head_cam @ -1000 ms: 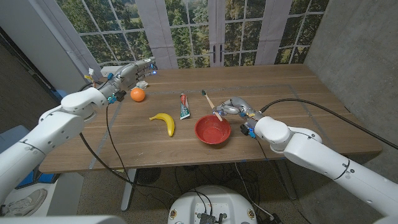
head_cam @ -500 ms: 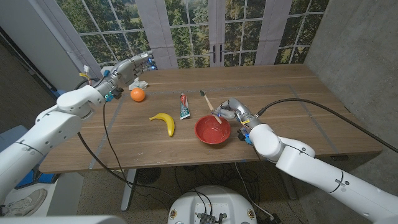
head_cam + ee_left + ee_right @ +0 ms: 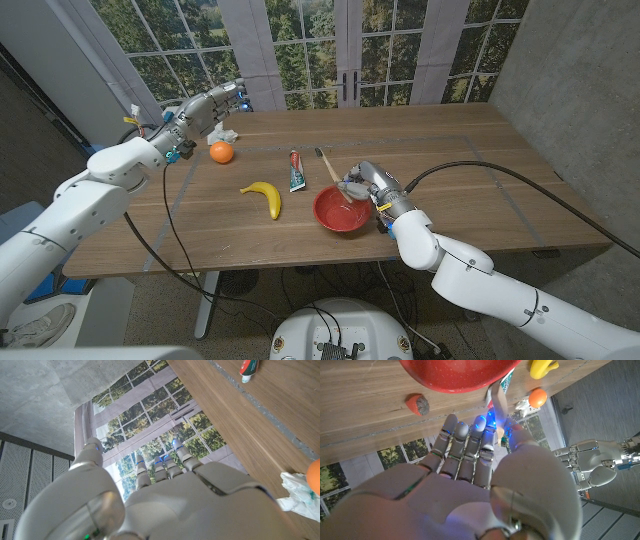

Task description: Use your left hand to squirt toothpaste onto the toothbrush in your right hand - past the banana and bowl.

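Above the red bowl (image 3: 342,208), the right hand (image 3: 365,181) pinches the toothbrush (image 3: 327,163), bristles toward the toothpaste (image 3: 296,171) lying beside the banana (image 3: 264,196). The left hand (image 3: 205,109) hovers empty, fingers spread, near the orange (image 3: 221,152). The left wrist view adds crumpled white paper (image 3: 297,499) beside it.

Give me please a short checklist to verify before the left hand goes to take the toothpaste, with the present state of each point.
1. Toothbrush held by the right hand: ok, the handle sits between its fingers, above the red bowl.
2. Left hand free: ok, its fingers are apart and hold nothing.
3. Toothpaste tube reachable: ok, it lies on the table between the banana and the bowl, untouched.
4. Way to the tube: not ok yet, the orange lies between the left hand and the tube.
5. Tube cap open: cannot tell.
6. Brush head facing up: cannot tell.
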Motion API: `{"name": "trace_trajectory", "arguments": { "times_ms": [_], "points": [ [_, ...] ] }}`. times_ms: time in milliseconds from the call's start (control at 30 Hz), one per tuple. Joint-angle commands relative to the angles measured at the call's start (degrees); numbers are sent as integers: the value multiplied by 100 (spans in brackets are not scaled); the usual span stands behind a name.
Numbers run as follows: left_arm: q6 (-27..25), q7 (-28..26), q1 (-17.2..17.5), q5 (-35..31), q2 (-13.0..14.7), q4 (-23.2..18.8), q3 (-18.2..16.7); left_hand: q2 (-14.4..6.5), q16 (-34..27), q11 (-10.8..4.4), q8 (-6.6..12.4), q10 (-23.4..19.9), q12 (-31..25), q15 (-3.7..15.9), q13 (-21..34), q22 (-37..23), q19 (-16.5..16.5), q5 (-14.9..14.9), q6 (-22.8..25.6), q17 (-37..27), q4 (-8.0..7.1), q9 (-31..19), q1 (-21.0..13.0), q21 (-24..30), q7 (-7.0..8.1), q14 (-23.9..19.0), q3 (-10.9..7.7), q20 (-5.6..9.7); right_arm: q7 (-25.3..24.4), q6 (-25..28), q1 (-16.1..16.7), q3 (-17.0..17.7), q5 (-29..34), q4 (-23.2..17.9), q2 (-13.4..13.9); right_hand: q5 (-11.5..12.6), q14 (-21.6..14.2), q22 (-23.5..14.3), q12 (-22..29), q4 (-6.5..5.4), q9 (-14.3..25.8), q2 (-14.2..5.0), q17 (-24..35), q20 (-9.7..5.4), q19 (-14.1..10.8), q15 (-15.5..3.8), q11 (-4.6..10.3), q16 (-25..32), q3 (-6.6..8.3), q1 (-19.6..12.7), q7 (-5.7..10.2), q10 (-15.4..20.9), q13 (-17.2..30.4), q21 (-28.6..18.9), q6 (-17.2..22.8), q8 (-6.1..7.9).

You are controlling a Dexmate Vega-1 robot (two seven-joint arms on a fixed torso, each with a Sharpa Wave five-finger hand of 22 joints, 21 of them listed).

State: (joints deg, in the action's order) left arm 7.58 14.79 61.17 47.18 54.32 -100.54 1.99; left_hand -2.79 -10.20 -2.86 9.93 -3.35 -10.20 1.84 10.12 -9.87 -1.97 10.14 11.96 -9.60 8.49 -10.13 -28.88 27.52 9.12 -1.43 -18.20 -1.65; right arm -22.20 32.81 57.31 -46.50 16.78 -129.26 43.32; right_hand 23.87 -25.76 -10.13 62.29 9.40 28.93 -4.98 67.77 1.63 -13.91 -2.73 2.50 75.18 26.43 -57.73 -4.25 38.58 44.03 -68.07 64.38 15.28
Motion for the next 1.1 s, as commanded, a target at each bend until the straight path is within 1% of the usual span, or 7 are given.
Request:
{"name": "trace_trajectory", "arguments": {
  "times_ms": [33, 133, 333, 467, 700, 900, 1100],
  "points": [
    [67, 131, -43, 99, -107, 100, 12, -23, -28, -62, 19, 31, -56, 100, 12, -12, 47, -18, -34, -30, -25, 5, 118, -60, -2, -31, 27, -40, 96, -152, 123, -163, 864, 272, -255, -50, -85, -9, -2, -3, -19, -1, 8, -25, -25, -833, 104, -35, 53, 70, 156, 139, -23, 13, 219, 31],
    [57, 244, -118, 164, -143, 182, 61, -376, -58, -116, 42, 42, -64, 134, 4, -17, -32, 19, 2, -61, -180, 9, 298, -98, 5, -63, -68, -44, 110, -192, 143, -201, 1068, 344, -308, -64, -120, -8, -9, 20, -42, 22, -4, -25, -27, -857, 105, -60, 72, 61, 163, 145, -31, 21, 241, 32],
    [71, 534, -306, 345, -275, 402, 184, -712, -49, -186, 26, 112, -49, 293, -8, -19, -74, 63, -30, -79, -418, 15, 612, -162, 37, -11, -138, 22, 147, -194, 176, -251, 1412, 509, -454, -95, -160, -7, -15, 23, -89, 53, 26, -39, -57, -886, 166, -96, 106, 83, 187, 192, -54, 28, 273, 26],
    [244, 534, -349, 349, -427, 506, 210, -922, -52, -260, 26, 107, -59, 616, -20, -15, -166, 153, -48, -80, -801, 22, 941, -238, -50, 23, -376, 383, 140, -176, 157, -344, 1765, 664, -529, -109, -192, -6, -27, 21, -108, 58, 33, -41, -62, -906, 162, -106, 120, 93, 190, 198, -70, 34, 286, 23],
    [300, 456, -313, 412, -502, 550, 172, -996, -47, -241, 5, 149, -47, 570, -24, -10, -168, 247, -134, -72, -1111, 25, 1018, -315, -127, 50, -785, 366, 14, -294, 208, -379, 2218, 887, -594, -156, -210, -5, -43, 22, -155, 62, 3, -60, -74, -912, 208, -154, 139, 100, 216, 211, -86, 48, 294, 9],
    [329, 384, -233, 431, -497, 513, 101, -974, -41, -233, 5, 156, -47, 565, -25, -6, -201, 282, -176, -61, -1212, 26, 982, -350, -84, 55, -1066, 329, 318, -117, 232, -333, 2378, 873, -684, -203, -269, -3, -114, 26, -224, 112, -15, -72, -102, -939, 327, -289, 214, 132, 398, 181, -153, 67, 299, -14],
    [300, 434, -228, 443, -453, 473, 94, -916, -43, -233, -3, 150, -50, 562, -25, -3, -238, 282, -217, -55, -1248, 28, 995, -363, -57, 41, -1154, 310, 592, 322, 154, -492, 2909, 914, -830, -272, -304, -3, -121, 46, -305, 202, -34, -73, -96, -955, 474, -382, 245, 154, 584, 255, -170, 100, 344, -28]
  ]
}}
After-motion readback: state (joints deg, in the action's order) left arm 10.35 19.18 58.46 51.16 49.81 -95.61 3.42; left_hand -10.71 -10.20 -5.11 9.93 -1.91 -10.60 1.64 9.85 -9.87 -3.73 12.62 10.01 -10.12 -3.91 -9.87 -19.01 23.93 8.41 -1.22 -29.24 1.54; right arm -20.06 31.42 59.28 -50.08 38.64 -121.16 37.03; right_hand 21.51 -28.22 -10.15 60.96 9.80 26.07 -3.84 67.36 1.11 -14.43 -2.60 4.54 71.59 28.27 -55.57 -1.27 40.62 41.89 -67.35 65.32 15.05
